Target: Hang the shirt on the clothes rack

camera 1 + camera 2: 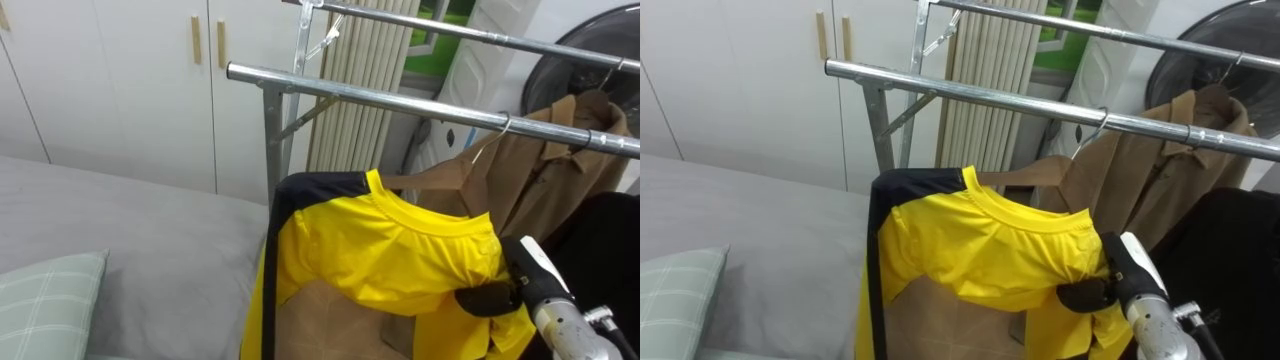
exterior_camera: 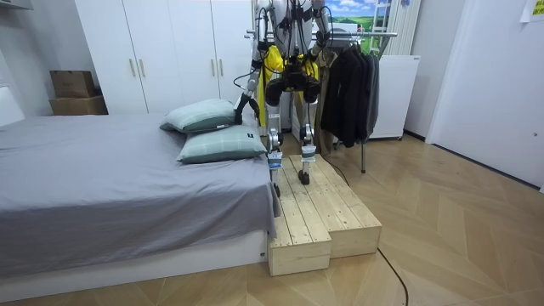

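A humanoid robot stands on a wooden platform (image 2: 327, 217) between a grey bed (image 2: 102, 187) and a steel clothes rack (image 1: 400, 98), facing the rack with white wardrobes (image 2: 161, 51) on the room view's left. Dark garments (image 2: 348, 85) and a tan coat (image 1: 545, 165) already hang there. The task's thing, a yellow shirt (image 1: 390, 250) with dark trim, sits on a wooden hanger (image 1: 430, 172) just below the rack's front rail. The hanger's hook (image 1: 504, 124) is over that rail. The robot's right hand (image 1: 488, 298) pinches the shirt's shoulder, its dark fingers curled into the yellow cloth. Its left hand (image 2: 241, 105) appears to hang low beside the pillows (image 2: 221, 143), and it is open.

The step in hand looks like the hanging itself, with the shirt raised to the rail. The next move likely calls for loosening the pinch without dragging the cloth off the hanger.
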